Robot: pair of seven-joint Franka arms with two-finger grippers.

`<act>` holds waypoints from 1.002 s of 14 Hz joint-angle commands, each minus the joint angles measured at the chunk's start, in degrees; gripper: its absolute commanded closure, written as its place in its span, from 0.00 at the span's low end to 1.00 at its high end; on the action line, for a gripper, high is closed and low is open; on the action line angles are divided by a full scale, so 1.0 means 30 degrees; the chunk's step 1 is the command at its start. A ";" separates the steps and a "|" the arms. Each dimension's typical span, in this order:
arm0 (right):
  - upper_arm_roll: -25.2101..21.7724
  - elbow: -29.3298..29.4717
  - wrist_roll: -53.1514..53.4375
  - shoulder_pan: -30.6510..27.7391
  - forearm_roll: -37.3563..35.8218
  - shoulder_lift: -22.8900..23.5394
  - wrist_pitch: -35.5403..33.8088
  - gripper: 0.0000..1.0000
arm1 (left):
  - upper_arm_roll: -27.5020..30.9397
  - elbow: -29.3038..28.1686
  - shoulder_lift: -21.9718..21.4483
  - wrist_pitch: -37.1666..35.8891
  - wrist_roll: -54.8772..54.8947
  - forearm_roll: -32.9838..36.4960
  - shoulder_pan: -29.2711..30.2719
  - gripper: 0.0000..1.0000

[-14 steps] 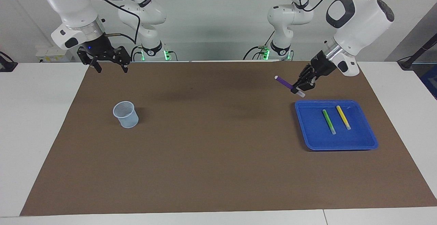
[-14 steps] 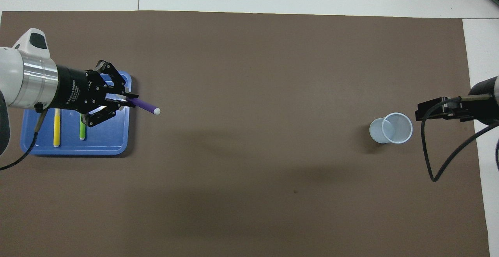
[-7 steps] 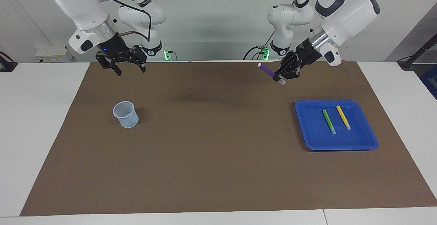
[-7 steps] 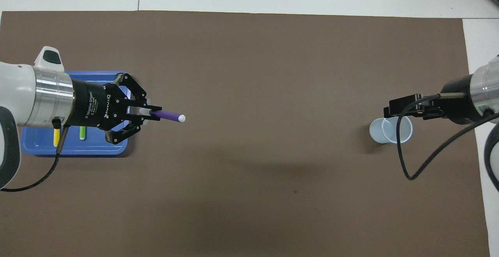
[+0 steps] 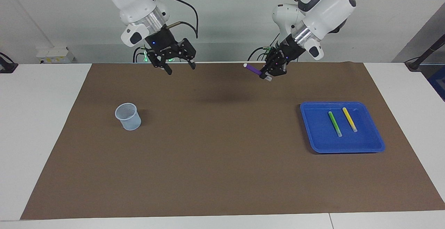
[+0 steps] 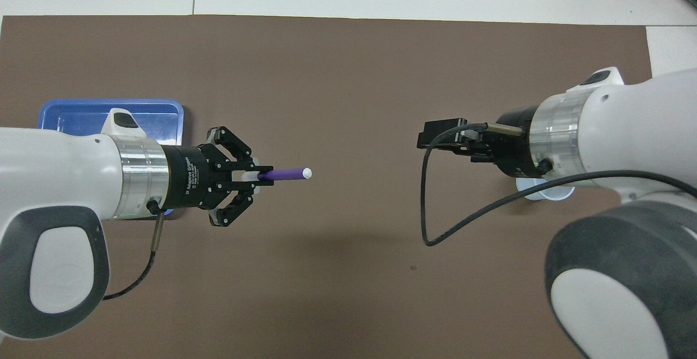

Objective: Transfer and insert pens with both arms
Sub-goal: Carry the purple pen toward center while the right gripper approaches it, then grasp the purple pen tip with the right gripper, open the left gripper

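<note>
My left gripper is shut on the whitish end of the purple pen and holds it in the air over the mat's middle. The pen lies about level and points at my right gripper, which is open, empty and raised, a clear gap from the pen's tip. In the overhead view the left gripper and purple pen face the right gripper. The green pen and yellow pen lie side by side in the blue tray; the left arm hides them in the overhead view.
A pale blue cup stands upright on the brown mat toward the right arm's end; in the overhead view only its rim shows under the right arm. The blue tray sits toward the left arm's end.
Both arms have swung toward the table's middle. The left gripper carried the purple pen up and away from the tray. The right gripper moved from beside the cup toward the pen.
</note>
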 commanded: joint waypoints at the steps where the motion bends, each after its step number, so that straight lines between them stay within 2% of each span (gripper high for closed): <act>1: -0.0074 -0.0804 0.1949 0.1045 0.0982 -0.0248 0.1853 0.00 | 0.0259 -0.0967 -0.0882 0.0364 -0.0237 -0.0354 -0.0281 1.00; 4: -0.0045 -0.1829 0.2332 0.1779 0.2619 -0.0102 0.4080 0.00 | 0.0259 -0.0967 -0.0882 0.0160 -0.0120 -0.0325 -0.0310 1.00; 6: -0.0045 -0.1832 0.3938 0.2131 0.3941 0.0161 0.4581 0.00 | 0.0288 -0.0938 -0.1027 -0.0105 -0.0148 -0.0354 -0.0222 1.00; 10: -0.0045 -0.1861 0.5962 0.4499 0.3945 0.0483 0.5813 0.00 | 0.0347 -0.0938 -0.1057 -0.0602 -0.0149 -0.0383 -0.0105 1.00; 12: -0.0045 -0.1919 0.7862 0.5585 0.3945 0.0573 0.7125 0.00 | 0.0376 -0.0938 -0.1145 -0.0662 -0.0178 -0.0529 -0.0075 1.00; 14: -0.0045 -0.2212 0.8749 0.6000 0.3945 0.0573 0.7572 0.00 | 0.0522 -0.0938 -0.1174 -0.0837 -0.0149 -0.0647 -0.0046 1.00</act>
